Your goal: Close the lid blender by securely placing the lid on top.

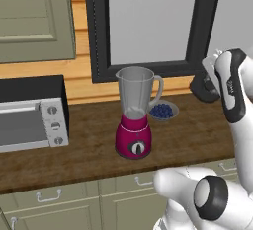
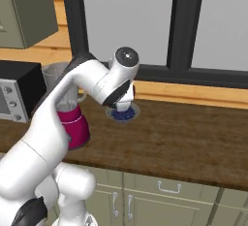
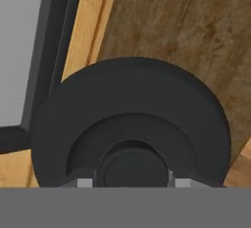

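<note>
Simulated kitchen, wooden counter under a dark-framed window; blender upright near the counter's middle, clear grey tapered jar with side handle on a magenta base with a round black dial, jar mouth uncovered; small bowl of blueberries just behind and to the right of the blender, close to the jar handle; silver-and-black toaster oven at the left end of the counter, well apart from the blender; pale green cupboard doors with small handles below the counter; upper cabinet on the wall at left.

White arm bent over the right part of the counter; black lid seen close up in the hand view, round disc with raised centre knob, wooden counter and window frame behind it; same lid as a dark shape by the window sill in the left base view, right of the bowl and well apart from the blender; pincer closed narrowly on the lid's centre knob, fingertips pressed against either side of it; lid's underside hidden, contact with the counter impossible to tell.
</note>
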Robot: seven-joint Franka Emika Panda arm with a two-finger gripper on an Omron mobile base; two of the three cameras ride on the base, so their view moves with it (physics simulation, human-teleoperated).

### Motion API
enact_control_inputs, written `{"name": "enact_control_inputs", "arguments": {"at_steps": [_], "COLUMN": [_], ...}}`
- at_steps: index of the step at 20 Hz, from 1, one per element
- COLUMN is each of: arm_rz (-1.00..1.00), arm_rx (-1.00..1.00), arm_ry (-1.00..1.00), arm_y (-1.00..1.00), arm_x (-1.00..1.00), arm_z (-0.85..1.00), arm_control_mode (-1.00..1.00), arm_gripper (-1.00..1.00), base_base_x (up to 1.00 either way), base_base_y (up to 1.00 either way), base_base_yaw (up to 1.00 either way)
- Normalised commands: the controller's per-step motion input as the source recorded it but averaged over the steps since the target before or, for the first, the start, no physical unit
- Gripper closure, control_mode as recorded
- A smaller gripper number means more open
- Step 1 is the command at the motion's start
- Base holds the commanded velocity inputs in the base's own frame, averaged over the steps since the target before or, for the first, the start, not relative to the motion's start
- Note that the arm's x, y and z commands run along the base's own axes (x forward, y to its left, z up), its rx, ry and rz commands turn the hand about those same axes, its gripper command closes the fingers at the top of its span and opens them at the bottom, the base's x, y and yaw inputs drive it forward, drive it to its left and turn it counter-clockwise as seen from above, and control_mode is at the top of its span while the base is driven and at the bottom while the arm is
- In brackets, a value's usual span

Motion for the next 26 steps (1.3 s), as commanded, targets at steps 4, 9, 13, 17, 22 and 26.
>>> {"name": "enact_control_inputs", "arguments": {"at_steps": [4, 9, 13, 17, 22, 26], "arm_rz": [0.11, 0.11, 0.09, 0.04, 0.00, 0.00], "arm_rx": [0.00, 0.00, 0.00, 0.00, -0.02, -0.05], "arm_ry": [-0.05, -0.01, 0.00, 0.08, 0.12, 0.18], "arm_y": [0.46, 0.46, 0.62, 0.79, 0.92, 0.76], "arm_x": [-0.21, -0.13, 0.00, 0.01, 0.15, 0.30], "arm_z": [0.82, 0.77, 0.72, 0.54, 0.06, 0.00], "arm_control_mode": [-1.00, -1.00, -1.00, -1.00, -1.00, -1.00], "arm_gripper": [1.00, 1.00, 1.00, 1.00, 1.00, 1.00], "base_base_x": [0.00, 0.00, 0.00, 0.00, 0.00, 0.00], "base_base_y": [0.00, 0.00, 0.00, 0.00, 0.00, 0.00], "base_base_yaw": [0.00, 0.00, 0.00, 0.00, 0.00, 0.00]}}
